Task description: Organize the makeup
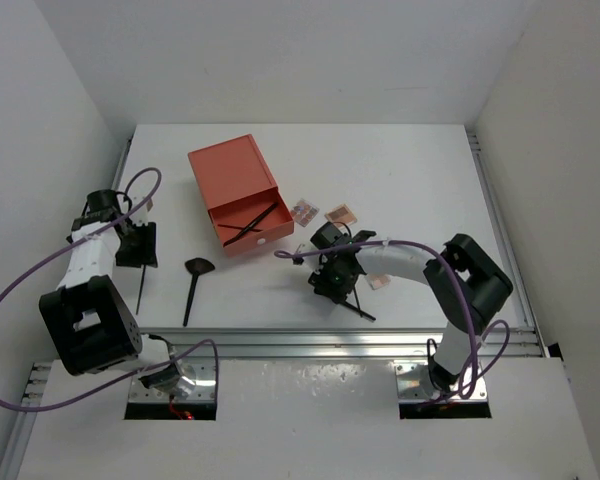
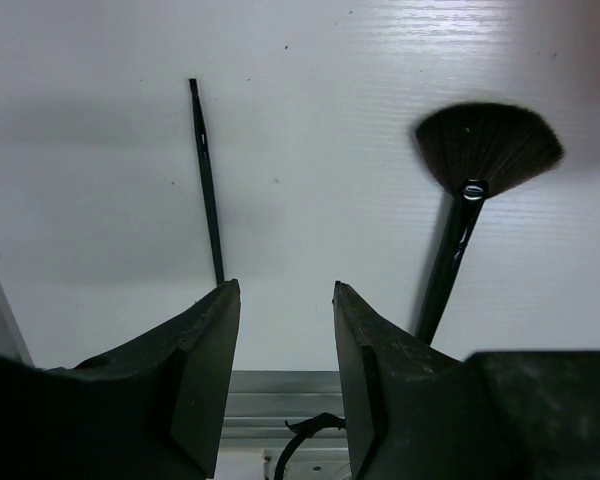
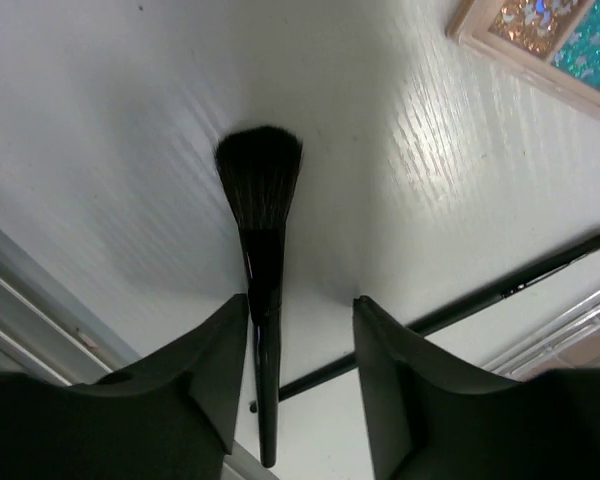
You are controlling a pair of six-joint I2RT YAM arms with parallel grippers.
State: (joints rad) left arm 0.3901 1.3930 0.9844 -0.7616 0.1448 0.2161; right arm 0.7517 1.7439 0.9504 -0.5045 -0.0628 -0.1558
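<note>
target: round brush [image 3: 261,190] lies on the table under the right gripper [image 3: 302,330], just inside one finger
axis: handle runs along the gripper's reach, bristles ahead
right jaws: spread, pinching nothing
right arm: elbow folded, wrist tipped down
left gripper [image 2: 285,300]: spread, empty; thin pencil [image 2: 206,180] ahead

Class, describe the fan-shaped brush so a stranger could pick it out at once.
Start at the orange drawer box near the table's middle and look from its open front toward the near edge, slightly left. A black brush lies there on the white table. Unlike the thin plain stick to its left, its head spreads into a wide dark fan.
</note>
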